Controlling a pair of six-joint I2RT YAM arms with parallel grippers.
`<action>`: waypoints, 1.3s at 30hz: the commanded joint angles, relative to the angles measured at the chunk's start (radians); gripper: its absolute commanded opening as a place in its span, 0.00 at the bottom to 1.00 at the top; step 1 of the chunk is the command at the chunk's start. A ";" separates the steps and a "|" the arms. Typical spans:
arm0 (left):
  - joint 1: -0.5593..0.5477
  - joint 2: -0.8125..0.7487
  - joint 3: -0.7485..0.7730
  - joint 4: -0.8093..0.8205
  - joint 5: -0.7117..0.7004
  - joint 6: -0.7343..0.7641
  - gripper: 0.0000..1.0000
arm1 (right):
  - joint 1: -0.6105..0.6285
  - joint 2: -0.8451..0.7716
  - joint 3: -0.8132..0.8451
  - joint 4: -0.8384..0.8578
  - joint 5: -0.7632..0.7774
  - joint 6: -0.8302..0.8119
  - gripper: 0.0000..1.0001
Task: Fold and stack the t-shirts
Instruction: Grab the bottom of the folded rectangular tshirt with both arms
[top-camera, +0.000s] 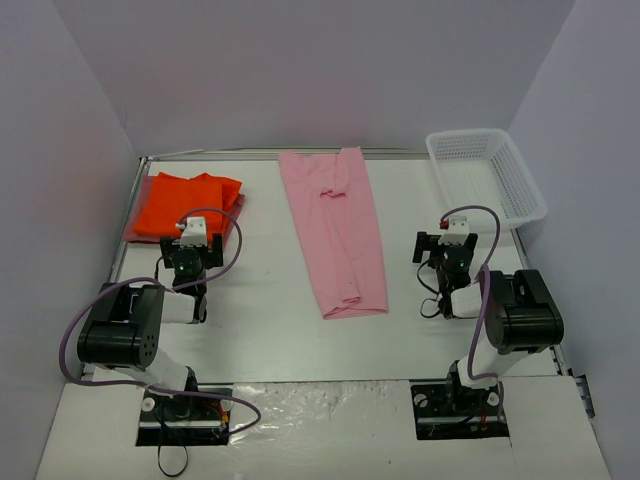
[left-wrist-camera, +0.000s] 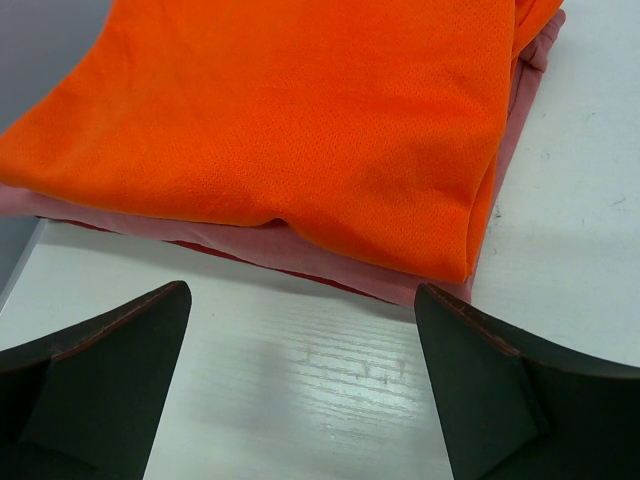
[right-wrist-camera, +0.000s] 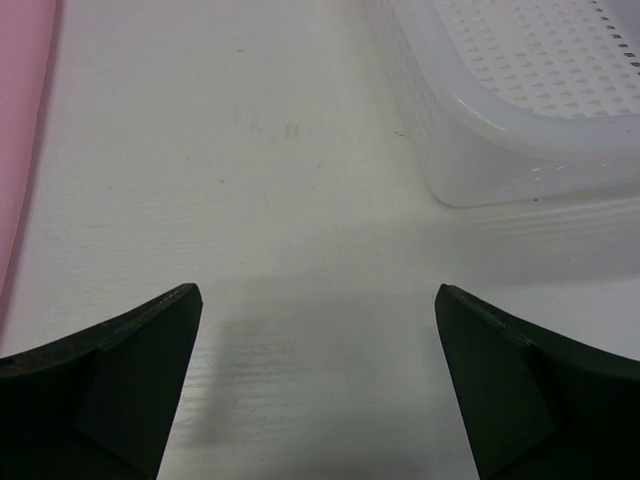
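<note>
The left wrist camera shows that the orange t-shirt (left-wrist-camera: 300, 120) lies folded on top of a dull pinkish-red t-shirt (left-wrist-camera: 310, 255). The lower shirt's edge peeps out along the side nearest the left gripper (left-wrist-camera: 302, 300). That gripper's jaws are spread wide with nothing between them, just short of the stack and above the bare white table (left-wrist-camera: 330, 400). From overhead the lower shirt is barely a rim. That view shows the light pink t-shirt (top-camera: 335, 235), a long folded strip lying between the two grippers, well apart from the stack. The right gripper (right-wrist-camera: 318, 295) is likewise spread wide and holds nothing. In its wrist view the pink strip's edge shows far to its left, and the white mesh basket (right-wrist-camera: 470, 160) stands ahead and to its right, its corner near. Nothing lies between either gripper and the cloth.
</note>
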 joint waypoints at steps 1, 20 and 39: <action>0.007 -0.007 0.032 0.010 -0.006 -0.018 0.94 | -0.026 0.007 0.050 0.140 -0.012 0.045 1.00; -0.172 -0.111 0.166 -0.286 -0.367 0.054 0.94 | 0.144 -0.166 0.262 -0.390 0.221 0.002 1.00; -0.341 -0.571 0.311 -0.844 0.135 -0.584 0.94 | 0.183 -0.433 0.385 -0.764 -0.264 0.465 1.00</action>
